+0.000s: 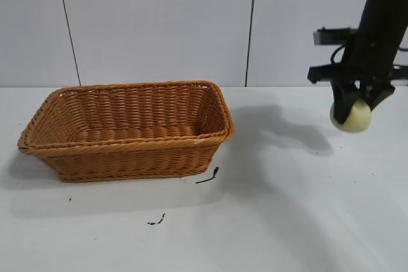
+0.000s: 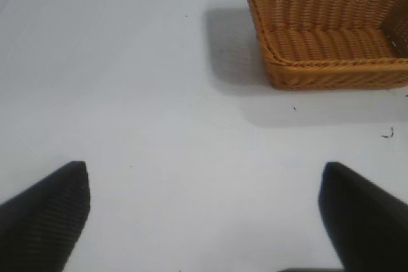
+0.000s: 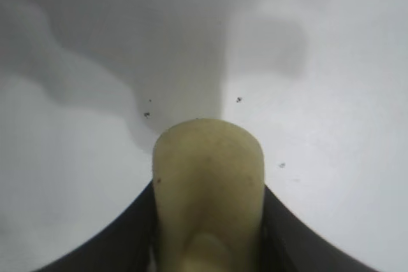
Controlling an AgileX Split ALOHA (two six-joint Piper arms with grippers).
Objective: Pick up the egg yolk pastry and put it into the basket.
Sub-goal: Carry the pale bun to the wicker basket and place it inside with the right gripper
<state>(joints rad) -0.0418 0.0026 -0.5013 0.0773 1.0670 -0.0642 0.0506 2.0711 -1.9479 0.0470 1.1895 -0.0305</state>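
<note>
Spanning the whole scene, white table (image 1: 299, 221), bare but for a few dark specks near its front edge. Standing toward the table's left side, well short of the front edge, wicker basket (image 1: 127, 151), long side to the exterior camera, nothing visible inside. Reaching down over the table's right edge, right arm, its right gripper (image 1: 354, 107) clamped on the egg yolk pastry (image 1: 352, 118), black jaws pressed against both flanks of the pale puck. Hung clear above the tabletop, pastry throwing a shadow onto the white surface between itself and the basket, well apart from the braided rim. Confirmed close up in the right wrist view: pastry (image 3: 207, 189) wedged between the dark fingers, table far beneath. Parked off to the near left of the basket, left gripper (image 2: 204, 221), jaws spread wide and holding nothing, basket (image 2: 331, 74) seen ahead of it.

Judged as the carry step, pickup done, drop-off not yet made. Best handled by keeping the squeeze steady, travelling level toward the basket at a height safely over the rim, stopping above the middle of the woven floor, then lowering before letting go, so as to spare a soft, round pastry a bounce or a roll against the flared sides.
</note>
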